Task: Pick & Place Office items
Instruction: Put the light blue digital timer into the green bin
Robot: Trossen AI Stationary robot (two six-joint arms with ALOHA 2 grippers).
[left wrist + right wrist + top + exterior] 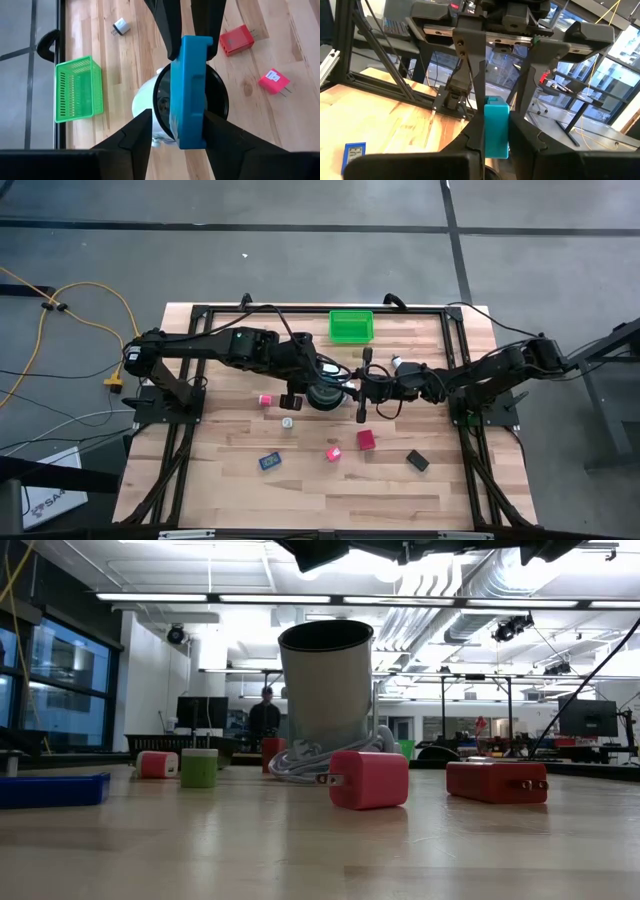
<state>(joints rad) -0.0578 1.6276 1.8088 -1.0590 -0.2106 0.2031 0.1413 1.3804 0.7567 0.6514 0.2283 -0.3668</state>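
Note:
A flat blue-teal block (190, 90) hangs in the air over the mouth of the white cup with a dark inside (323, 393). My right gripper (496, 137) is shut on it, reaching in from the table's right. My left gripper (177, 117) is open and comes from the left. Its fingers stand on either side of the block's other end, with a gap showing on one side. On the table lie a pink block (265, 399), a small white round bit (288, 422), a blue flat piece (268, 462), a pink charger (333, 452), a red block (366, 440) and a black piece (417, 461). My right gripper pinches the block between its two fingers by the end nearer its wrist (496, 125), coming level from the table's right. The block is lifted clear, standing on edge above the cup. My left gripper has one finger (215, 130) close beside the block's face; whether it touches I cannot tell.
The green bin (351, 326) sits at the table's far edge, with a small white charger (397, 364) near it. The cup stands mid-table under both grippers. Bare wood lies along the near edge (330, 505). The low view shows a person (265, 715) far off in the room.

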